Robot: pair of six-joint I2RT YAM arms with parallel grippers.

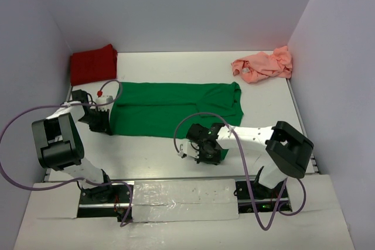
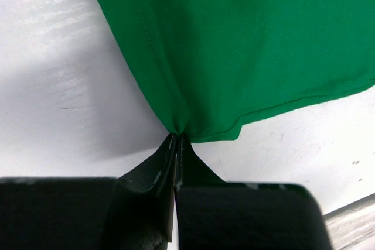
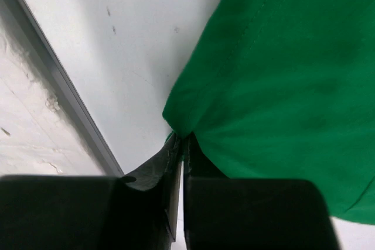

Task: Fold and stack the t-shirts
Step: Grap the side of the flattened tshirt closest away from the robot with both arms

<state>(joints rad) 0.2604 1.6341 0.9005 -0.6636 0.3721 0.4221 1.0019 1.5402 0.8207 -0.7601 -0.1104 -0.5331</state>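
The bright green t-shirt (image 1: 176, 106) lies spread flat across the middle of the table. My left gripper (image 1: 109, 127) is shut on its near left corner; in the left wrist view the cloth (image 2: 252, 45) bunches into the closed tips of that gripper (image 2: 177, 136). My right gripper (image 1: 198, 142) is shut on the shirt's near edge further right, and in the right wrist view the fabric (image 3: 281, 74) puckers where this gripper (image 3: 184, 137) pinches it. The dark red t-shirt (image 1: 94, 64) sits folded at the back left. Crumpled at the back right is the salmon pink t-shirt (image 1: 263, 65).
White walls close in the table on the left, back and right. A metal rail (image 1: 181, 178) runs along the near edge, close beside the right gripper (image 3: 64, 86). Purple cables (image 1: 199, 118) loop above both arms.
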